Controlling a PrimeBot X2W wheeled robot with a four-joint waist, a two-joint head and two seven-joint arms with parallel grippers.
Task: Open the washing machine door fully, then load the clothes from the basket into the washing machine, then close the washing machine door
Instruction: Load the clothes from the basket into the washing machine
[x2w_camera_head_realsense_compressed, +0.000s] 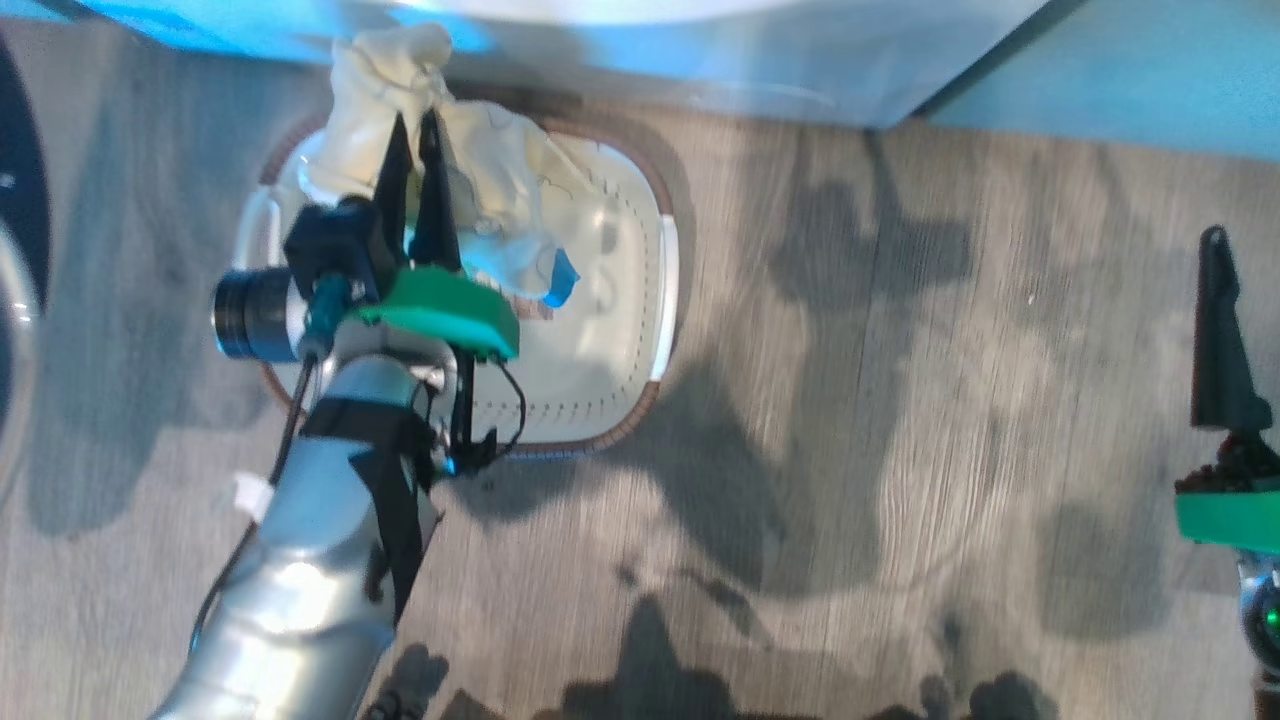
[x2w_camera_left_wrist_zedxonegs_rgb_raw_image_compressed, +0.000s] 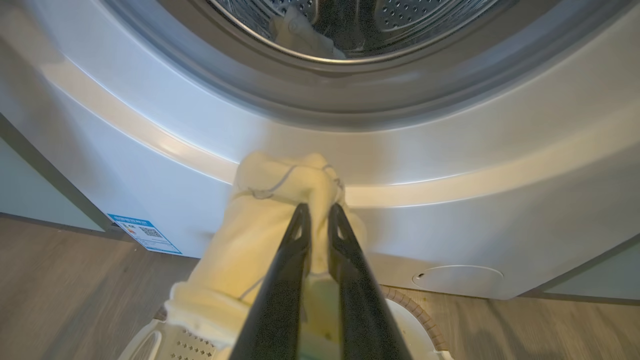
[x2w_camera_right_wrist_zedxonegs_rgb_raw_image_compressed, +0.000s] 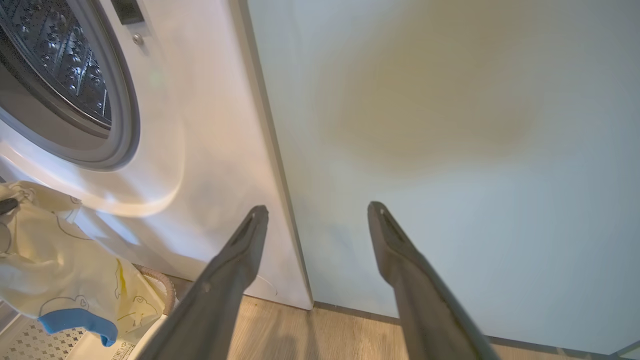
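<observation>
1. Clothes (x2w_camera_left_wrist_zedxonegs_rgb_raw_image_compressed: 260, 235): I have one pale yellow garment pinched in the left gripper (x2w_camera_left_wrist_zedxonegs_rgb_raw_image_compressed: 319, 207). Its fingers are narrow, clamped on the fabric. It's lifted above the basket (x2w_camera_head_realsense_compressed: 668, 290), blue trim hanging low.
2. Basket is on the wood floor (x2w_camera_head_realsense_compressed: 900, 400), just beside the washing machine (x2w_camera_left_wrist_zedxonegs_rgb_raw_image_compressed: 450, 165) front.
3. The white front panel is directly ahead of the garment. Drum opening (x2w_camera_left_wrist_zedxonegs_rgb_raw_image_compressed: 350, 65) is above it, uncovered, with a pale piece (x2w_camera_left_wrist_zedxonegs_rgb_raw_image_compressed: 300, 35) lying inside.
4. Low on the front: blue sticker (x2w_camera_left_wrist_zedxonegs_rgb_raw_image_compressed: 145, 232) on the left, round cover (x2w_camera_left_wrist_zedxonegs_rgb_raw_image_compressed: 457, 277) on the right.
5. Washing machine door (x2w_camera_head_realsense_compressed: 20, 190): dark rim at the head view's left edge, apart from the basket.
6. Right gripper (x2w_camera_right_wrist_zedxonegs_rgb_raw_image_compressed: 317, 209): fingers wide, holding nothing, facing the cabinet panel (x2w_camera_right_wrist_zedxonegs_rgb_raw_image_compressed: 450, 150). It's well apart, with open floor between.
</observation>
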